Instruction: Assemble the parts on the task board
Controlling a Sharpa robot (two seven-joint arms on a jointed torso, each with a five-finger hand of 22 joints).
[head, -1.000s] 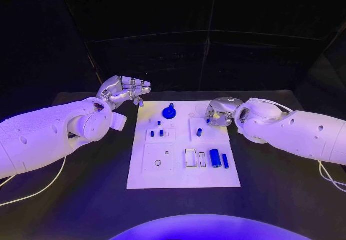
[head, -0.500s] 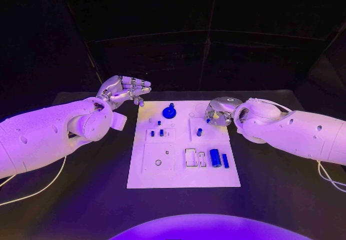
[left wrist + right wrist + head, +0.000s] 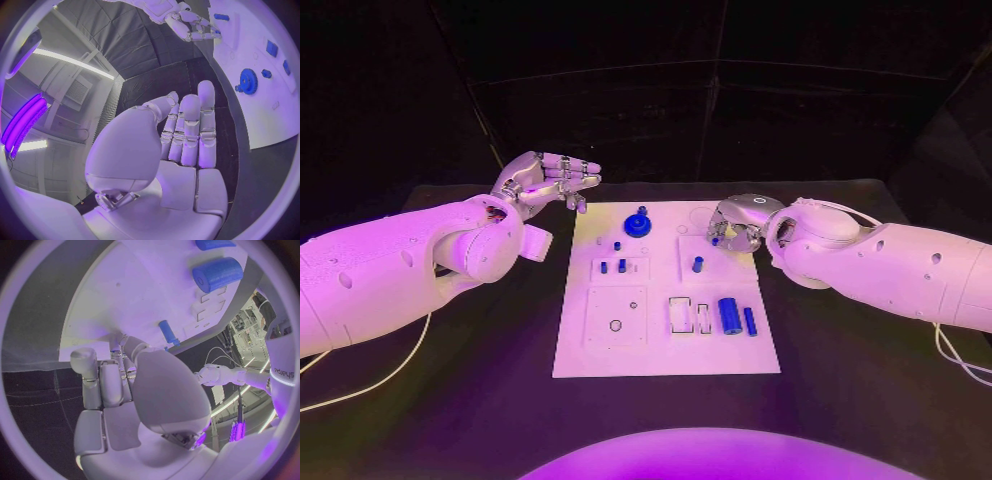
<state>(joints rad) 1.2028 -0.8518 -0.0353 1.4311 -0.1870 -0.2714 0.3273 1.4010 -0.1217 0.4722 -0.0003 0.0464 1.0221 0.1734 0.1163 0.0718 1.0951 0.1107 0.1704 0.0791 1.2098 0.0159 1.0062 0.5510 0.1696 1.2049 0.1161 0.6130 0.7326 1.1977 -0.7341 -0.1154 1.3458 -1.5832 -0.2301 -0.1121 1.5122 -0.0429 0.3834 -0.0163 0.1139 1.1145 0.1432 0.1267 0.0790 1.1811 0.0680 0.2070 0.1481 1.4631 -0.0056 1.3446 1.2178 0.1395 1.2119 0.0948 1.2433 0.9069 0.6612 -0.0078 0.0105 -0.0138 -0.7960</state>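
White task board (image 3: pixel 668 350) lying centre frame; blue parts on it: gear (image 3: pixel 638 224) upper middle, large cylinder (image 3: pixel 730 316) and slim peg (image 3: pixel 751 321) lower right, short peg (image 3: pixel 698 264) standing right of centre.

Right hand (image 3: pixel 737 222) working at board's upper right edge, fingers curling around small blue part (image 3: pixel 715 241); grip itself hidden, cannot tell if pinching.

Left hand (image 3: pixel 545 180) hovering upper left, off board, fingers together, holding nothing.

Judgement: insertion step at upper right in hand. Next move calling for fine alignment over socket, then straight downward push.
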